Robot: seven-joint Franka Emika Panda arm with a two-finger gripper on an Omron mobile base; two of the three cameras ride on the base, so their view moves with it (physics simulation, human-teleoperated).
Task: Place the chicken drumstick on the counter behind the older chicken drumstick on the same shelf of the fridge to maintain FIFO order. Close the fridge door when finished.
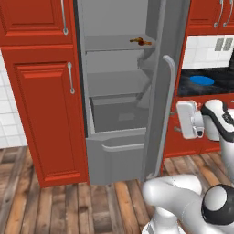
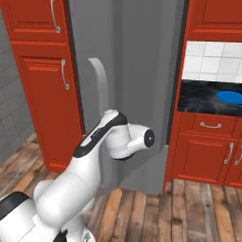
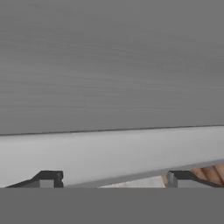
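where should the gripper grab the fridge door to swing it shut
Take the fridge door by its long vertical bar handle, around mid-height, coming at the door's outer face. The bar stands off the panel, so open jaws can likely straddle it from the side. In the hand view the gripper already sits close against the grey door with jaws spread.

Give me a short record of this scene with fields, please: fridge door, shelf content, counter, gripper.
fridge door: open, the fridge door swung out with its bar handle toward the robot
shelf content: two chicken drumsticks on the upper shelf, near its right end
counter: a round blue plate lies on the counter
gripper: gripper open, close against the grey door surface, holding nothing
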